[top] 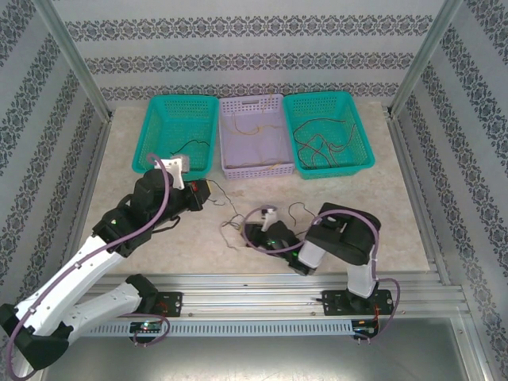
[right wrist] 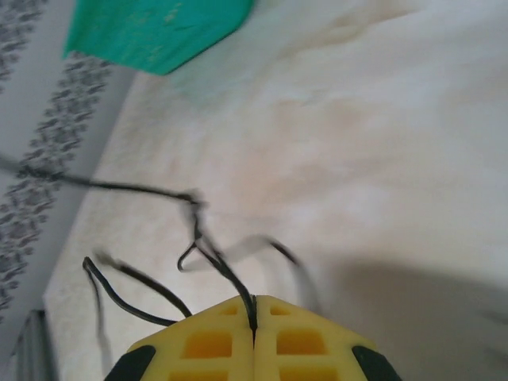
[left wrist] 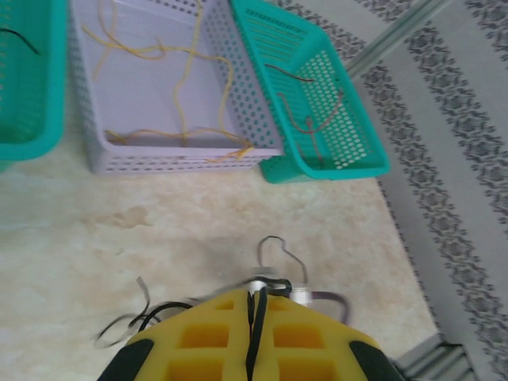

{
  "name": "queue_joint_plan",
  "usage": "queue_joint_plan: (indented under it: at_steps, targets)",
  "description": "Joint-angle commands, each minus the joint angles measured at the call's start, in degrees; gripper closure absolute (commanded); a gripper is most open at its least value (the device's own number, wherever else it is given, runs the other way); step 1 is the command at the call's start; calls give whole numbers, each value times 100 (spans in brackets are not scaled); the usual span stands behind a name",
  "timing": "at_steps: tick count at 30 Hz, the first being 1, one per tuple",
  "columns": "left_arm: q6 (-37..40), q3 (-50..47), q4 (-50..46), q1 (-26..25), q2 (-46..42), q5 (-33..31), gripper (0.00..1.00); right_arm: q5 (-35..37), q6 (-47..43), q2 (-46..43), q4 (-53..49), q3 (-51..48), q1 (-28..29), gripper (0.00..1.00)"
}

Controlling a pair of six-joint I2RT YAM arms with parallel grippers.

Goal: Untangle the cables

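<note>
Your left gripper (left wrist: 255, 295) and right gripper (right wrist: 254, 305) each pinch a strand of the black cables (right wrist: 194, 202) lying on the table (top: 381, 214) just before the baskets (top: 252, 171), seemingly so you can draw the tangle apart.

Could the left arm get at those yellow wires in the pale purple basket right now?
Probably, though not at once. The purple basket lies open just ahead of the left hand, bare table between. But that hand is shut on a black cable and would have to drop it first.
</note>
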Motion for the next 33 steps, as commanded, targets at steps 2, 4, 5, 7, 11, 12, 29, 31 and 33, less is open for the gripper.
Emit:
queue_joint_plan:
  at_steps: [2,4,5,7,11,12,29,31,33]
  targets:
    - [612,441,-827,102,-128,-706,100,174,-45,-1167,184,-822,-311,100]
    - [795,628,-1093,161,-164,-979,100,221,-146,-1931,-499,-1052,-509,100]
    - [899,757,-1254,191,-170,-1137,100,282,-210,-2456,-1014,-1155,-607,100]
    - [1119,1007,-1528,269,-181,-1416,100,506,-372,-3675,-2504,-1198,-784,100]
    - [1509,1489,-2066,407,-130,-2046,100,1491,-1305,-6558,-6090,-771,-940,100]
    - [1574,1563,-2146,431,-122,-2153,100,1605,-1383,-7134,-6562,-759,-1062,100]
    - [2389,2948,-2630,816,385,-2891,100,-1191,-2162,-8694,-9837,687,-5110,100]
    - [2380,3131,-2627,811,517,-2741,100,-1664,-2076,-8602,-9714,741,-5473,100]
    - [2426,3299,-2507,817,595,-2572,100,-1943,-2074,-8586,-9525,847,-5550,100]
